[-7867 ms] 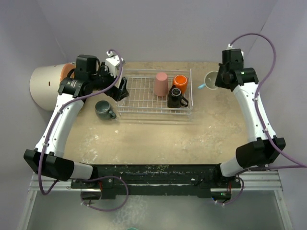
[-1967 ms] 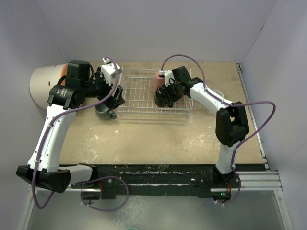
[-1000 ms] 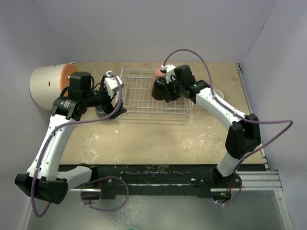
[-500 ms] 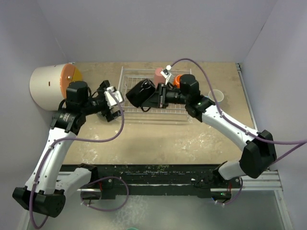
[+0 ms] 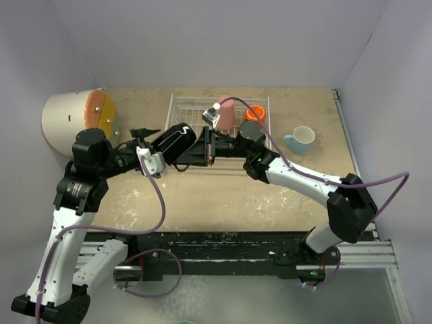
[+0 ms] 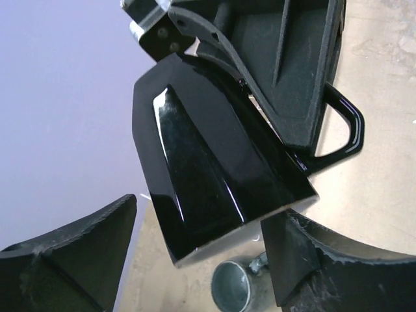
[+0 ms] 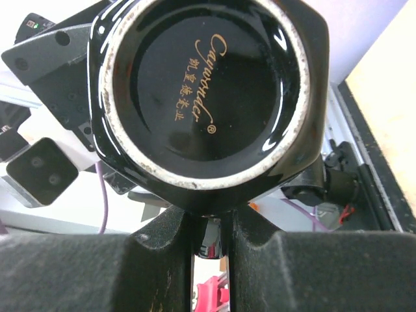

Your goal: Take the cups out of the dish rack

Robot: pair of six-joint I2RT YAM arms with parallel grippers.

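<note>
The black mug (image 5: 177,143) hangs on its side in the air over the dish rack's (image 5: 192,113) left end. My right gripper (image 5: 208,145) is shut on its handle (image 7: 211,242); the mug's printed base (image 7: 201,84) fills the right wrist view. My left gripper (image 5: 152,147) faces the mug's mouth end, open. Its fingers (image 6: 71,244) stand on either side of the mug (image 6: 214,175), the left one apart from it. The grey-teal mug (image 6: 237,286) stands upright on the table below. A pink tumbler (image 5: 227,113) and an orange mug (image 5: 254,113) remain in the rack. The light blue mug (image 5: 299,140) stands on the table to the right.
A cream cylinder with an orange-yellow face (image 5: 71,121) lies at the table's back left. Both arms meet above the table's middle-left. The sandy tabletop (image 5: 223,196) stretches in front of the rack.
My right arm has lifted the black mug out of the rack and carried it left. My left arm has drawn back and turned its gripper toward the mug, jaws narrowing slightly.
</note>
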